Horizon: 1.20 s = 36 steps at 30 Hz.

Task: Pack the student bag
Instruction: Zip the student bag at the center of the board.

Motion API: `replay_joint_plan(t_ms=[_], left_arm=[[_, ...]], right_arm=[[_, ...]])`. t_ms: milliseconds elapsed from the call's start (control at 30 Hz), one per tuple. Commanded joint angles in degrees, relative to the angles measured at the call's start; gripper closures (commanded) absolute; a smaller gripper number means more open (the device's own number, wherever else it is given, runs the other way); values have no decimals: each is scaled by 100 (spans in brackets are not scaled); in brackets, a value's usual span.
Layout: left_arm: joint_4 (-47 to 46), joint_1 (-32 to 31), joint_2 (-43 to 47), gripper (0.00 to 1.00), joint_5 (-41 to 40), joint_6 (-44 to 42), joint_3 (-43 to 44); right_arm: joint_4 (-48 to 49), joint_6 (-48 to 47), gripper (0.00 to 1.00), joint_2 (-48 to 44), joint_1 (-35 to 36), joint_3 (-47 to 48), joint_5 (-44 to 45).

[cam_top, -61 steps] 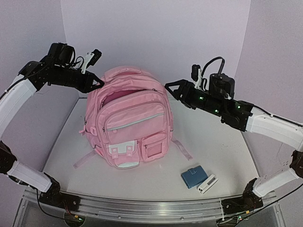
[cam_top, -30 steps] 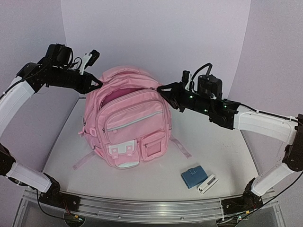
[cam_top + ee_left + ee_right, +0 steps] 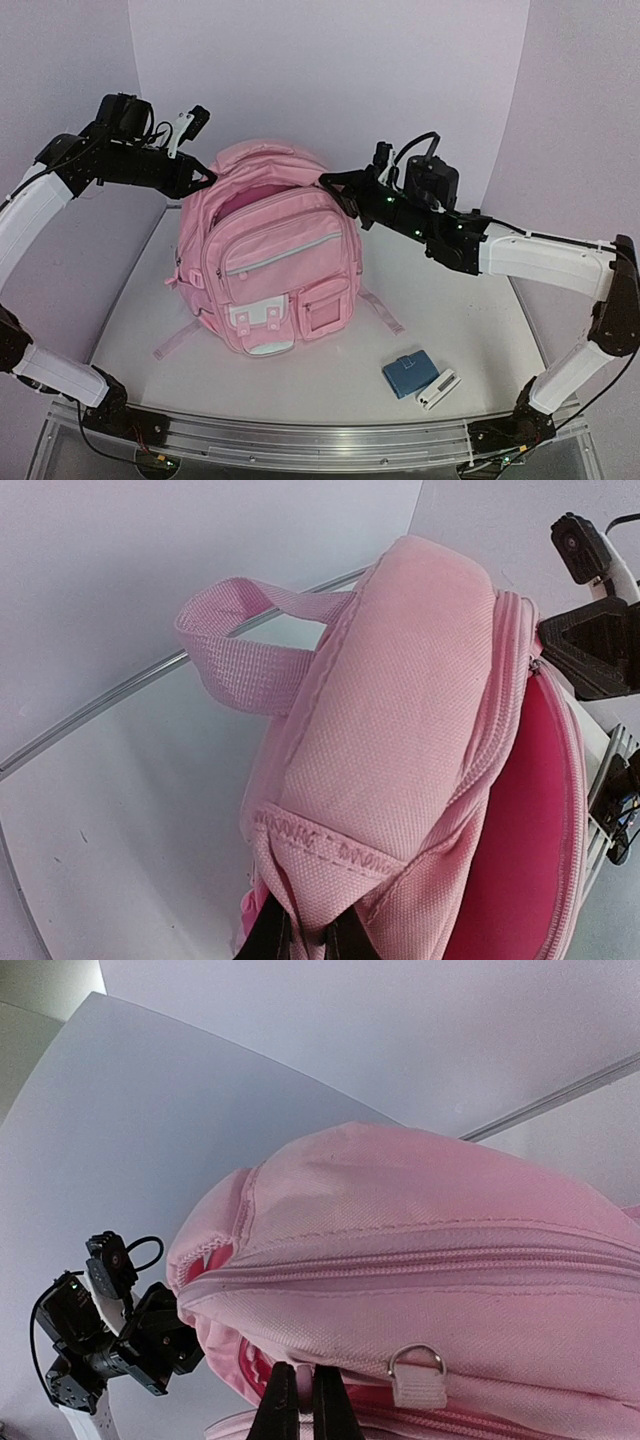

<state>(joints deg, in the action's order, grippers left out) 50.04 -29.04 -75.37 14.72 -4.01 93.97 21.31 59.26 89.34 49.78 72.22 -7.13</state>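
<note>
Moved right gripper [image 3: 326, 182] left onto student bag [image 3: 275, 250] right rim, pinched shut; opposite rim clamped in left gripper [image 3: 211, 176], opening between.

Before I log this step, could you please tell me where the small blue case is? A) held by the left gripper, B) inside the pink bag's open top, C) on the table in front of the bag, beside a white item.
C: the blue case lies on the table beside the white item, apart from the student bag.
</note>
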Motion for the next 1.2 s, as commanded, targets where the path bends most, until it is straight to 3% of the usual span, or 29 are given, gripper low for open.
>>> replay_joint_plan(t_ms=[0,500,1167], left_arm=[[-152,3,129,94,22,203,16],[-159,1,65,94,644,237,151],[-266,1,-119,94,618,512,399]], right_arm=[[207,-584,100,-21,406,503,617],[-466,-2703,100,1002,1880,2216,2228],[-969,-4462,100,2534,2797,3906,1813]])
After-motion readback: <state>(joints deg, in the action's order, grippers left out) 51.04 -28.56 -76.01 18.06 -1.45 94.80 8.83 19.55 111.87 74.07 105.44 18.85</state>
